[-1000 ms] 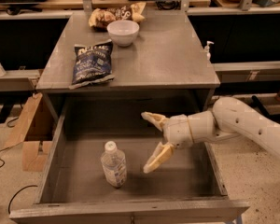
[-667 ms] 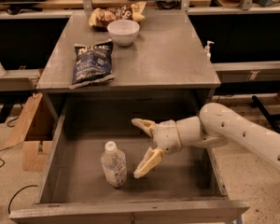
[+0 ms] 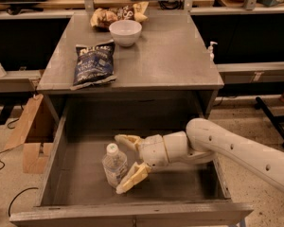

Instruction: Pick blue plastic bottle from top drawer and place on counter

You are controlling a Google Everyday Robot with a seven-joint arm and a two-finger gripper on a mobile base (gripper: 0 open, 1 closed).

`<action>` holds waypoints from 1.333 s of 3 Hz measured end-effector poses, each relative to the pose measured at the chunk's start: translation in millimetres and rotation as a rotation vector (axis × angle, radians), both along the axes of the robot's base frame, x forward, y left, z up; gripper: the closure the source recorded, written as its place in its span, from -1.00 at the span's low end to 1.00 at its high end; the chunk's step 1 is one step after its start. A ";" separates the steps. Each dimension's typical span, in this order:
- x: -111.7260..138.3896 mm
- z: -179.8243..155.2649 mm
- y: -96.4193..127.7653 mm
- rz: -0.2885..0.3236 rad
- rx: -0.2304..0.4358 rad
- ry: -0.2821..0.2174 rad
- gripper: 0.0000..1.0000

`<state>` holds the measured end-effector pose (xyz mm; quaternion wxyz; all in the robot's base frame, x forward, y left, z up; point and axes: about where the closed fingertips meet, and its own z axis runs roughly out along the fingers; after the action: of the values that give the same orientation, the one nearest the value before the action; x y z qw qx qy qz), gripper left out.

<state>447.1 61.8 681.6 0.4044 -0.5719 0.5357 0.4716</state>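
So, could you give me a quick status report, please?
Gripper open, low inside the top drawer, fingers either side of the blue plastic bottle. Bottle not yet gripped. Chip bag and white bowl on the counter; nothing blocking the bottle.

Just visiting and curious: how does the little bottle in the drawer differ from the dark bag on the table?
The blue plastic bottle is clear with a white cap; the chip bag is dark blue. The bottle sits in the top drawer, the bag lies on the counter. The open gripper is at the bottle, away from the bag.
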 end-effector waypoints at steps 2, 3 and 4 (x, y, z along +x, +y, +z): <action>-17.5 0.3 33.8 0.026 0.063 0.008 0.09; -2.7 7.8 32.2 -0.002 0.056 0.001 0.55; 41.4 63.2 13.2 -0.093 -0.013 -0.034 1.00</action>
<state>488.5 75.0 744.8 0.4311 -0.5570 0.5578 0.4391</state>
